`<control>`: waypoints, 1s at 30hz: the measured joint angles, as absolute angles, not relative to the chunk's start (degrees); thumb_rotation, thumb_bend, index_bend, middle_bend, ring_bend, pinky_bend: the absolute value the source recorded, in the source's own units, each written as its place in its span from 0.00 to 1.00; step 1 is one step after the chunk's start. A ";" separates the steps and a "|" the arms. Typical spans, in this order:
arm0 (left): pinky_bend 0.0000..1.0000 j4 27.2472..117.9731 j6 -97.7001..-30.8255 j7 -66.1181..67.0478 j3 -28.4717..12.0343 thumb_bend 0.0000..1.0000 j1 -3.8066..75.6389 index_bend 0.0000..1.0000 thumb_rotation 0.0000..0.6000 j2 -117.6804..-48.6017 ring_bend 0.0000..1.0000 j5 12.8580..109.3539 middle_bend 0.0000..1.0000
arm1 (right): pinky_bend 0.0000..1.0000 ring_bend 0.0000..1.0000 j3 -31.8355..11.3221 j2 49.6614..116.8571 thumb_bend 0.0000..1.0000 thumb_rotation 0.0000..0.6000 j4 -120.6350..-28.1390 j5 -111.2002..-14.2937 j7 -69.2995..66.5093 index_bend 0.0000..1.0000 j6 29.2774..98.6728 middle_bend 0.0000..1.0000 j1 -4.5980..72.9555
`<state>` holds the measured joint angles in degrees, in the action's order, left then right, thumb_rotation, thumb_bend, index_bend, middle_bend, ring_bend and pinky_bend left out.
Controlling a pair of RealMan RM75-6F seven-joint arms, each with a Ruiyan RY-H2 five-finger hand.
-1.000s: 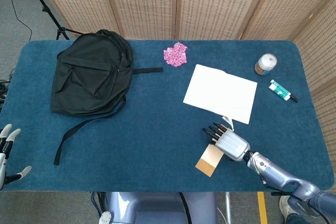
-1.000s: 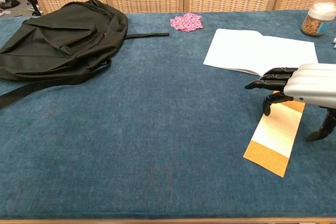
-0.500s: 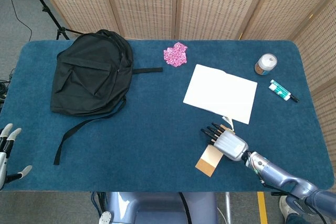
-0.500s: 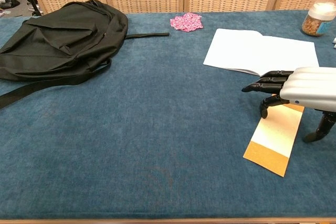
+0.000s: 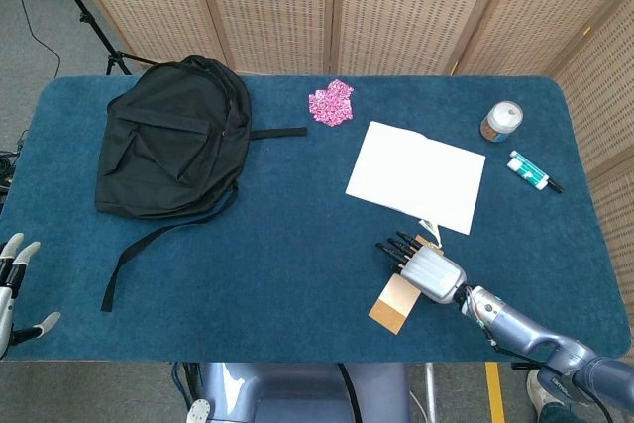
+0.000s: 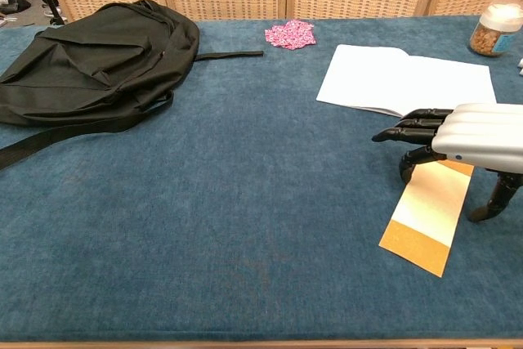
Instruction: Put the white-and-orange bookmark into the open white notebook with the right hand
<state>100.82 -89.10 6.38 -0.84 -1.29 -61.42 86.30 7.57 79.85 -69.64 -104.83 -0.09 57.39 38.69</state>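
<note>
The white-and-orange bookmark [image 6: 425, 218] lies flat on the blue table just in front of the open white notebook [image 6: 404, 79], its orange end nearest me. My right hand [image 6: 466, 136] hovers over the bookmark's upper end, fingers stretched out to the left and thumb pointing down beside the strip; it holds nothing. In the head view the right hand [image 5: 428, 271] covers the top of the bookmark [image 5: 394, 302], below the notebook [image 5: 416, 175]. My left hand [image 5: 15, 284] hangs off the table's front left corner, fingers apart and empty.
A black backpack [image 5: 168, 146] with a loose strap fills the table's left side. A pink crumpled item [image 5: 331, 102] lies at the back centre. A small jar [image 5: 502, 121] and a green-and-white marker [image 5: 530, 171] sit at the right of the notebook.
My right hand has slid slightly to the left over the bookmark, its thumb and curled finger lower beside the strip. The bookmark and notebook have not moved.
</note>
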 measured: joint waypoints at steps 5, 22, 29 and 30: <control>0.00 100.82 -89.06 6.46 -0.84 0.00 -1.24 0.00 1.00 -61.44 0.00 86.23 0.00 | 0.00 0.00 7.93 80.31 0.00 1.00 -69.28 -105.07 -0.42 0.30 57.99 0.00 38.77; 0.00 100.85 -88.99 6.43 -0.86 0.00 -1.12 0.00 1.00 -61.45 0.00 86.01 0.00 | 0.00 0.00 8.63 81.60 0.04 1.00 -67.82 -104.99 0.99 0.48 58.97 0.00 38.86; 0.00 100.90 -88.79 6.51 -0.81 0.00 -1.04 0.00 1.00 -61.42 0.00 85.91 0.00 | 0.00 0.00 8.74 81.89 0.05 1.00 -67.38 -104.90 0.26 0.48 59.98 0.00 38.63; 0.00 100.91 -88.79 6.55 -0.81 0.00 -1.03 0.00 1.00 -61.43 0.00 85.91 0.00 | 0.00 0.00 8.71 81.78 0.05 1.00 -67.53 -104.94 0.22 0.48 60.27 0.00 38.64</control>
